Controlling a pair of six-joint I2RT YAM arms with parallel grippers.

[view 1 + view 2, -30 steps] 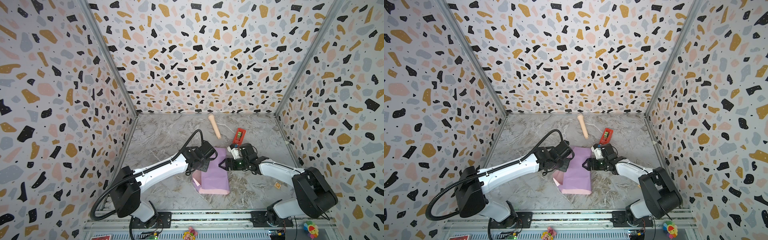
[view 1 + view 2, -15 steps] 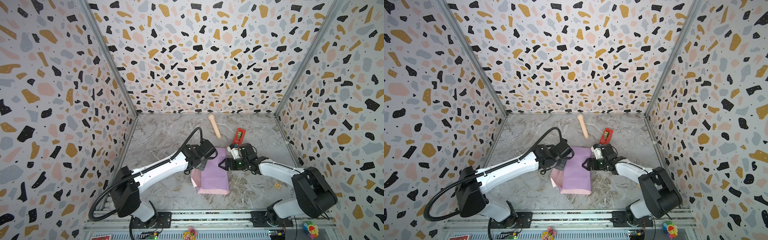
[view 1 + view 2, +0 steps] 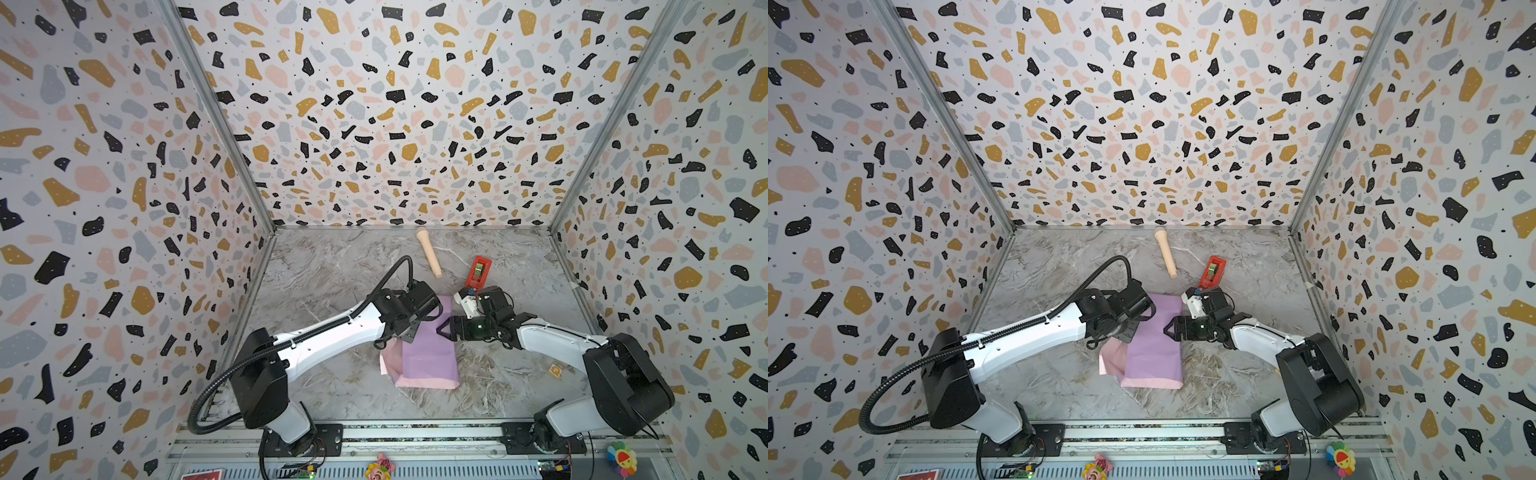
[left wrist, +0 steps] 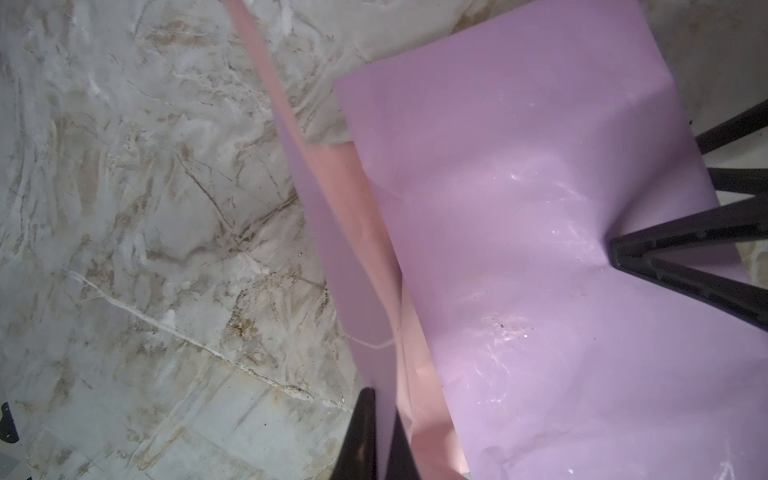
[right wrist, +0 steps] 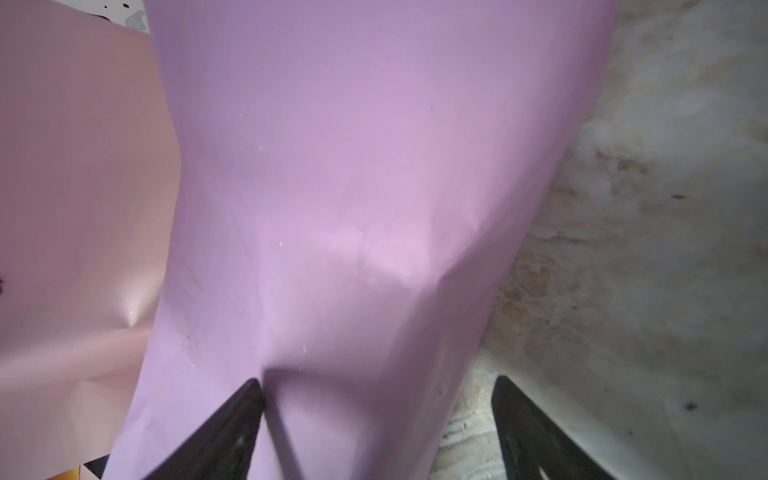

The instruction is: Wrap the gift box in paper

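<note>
The paper [image 3: 430, 353] [image 3: 1154, 353] lies on the floor's middle, lilac face up, with a pale pink strip along its near edge. The gift box is hidden, apparently under the paper. My left gripper [image 4: 380, 399] [image 3: 405, 334] is shut on a raised flap of the paper at its left side, lilac outside and pink inside. My right gripper [image 5: 376, 382] [image 3: 444, 328] stands open at the paper's right edge. One of its fingers [image 4: 623, 249] presses a dimple into the lilac top, and the other hangs over the bare floor.
A beige toy microphone [image 3: 428, 253] lies near the back wall. A red tape dispenser [image 3: 478, 272] stands just behind my right wrist. A small tan piece [image 3: 555, 370] lies by the right arm. Terrazzo walls close in three sides.
The left arm has shifted a little with the flap still in its grip. The right arm has stayed where it was.
</note>
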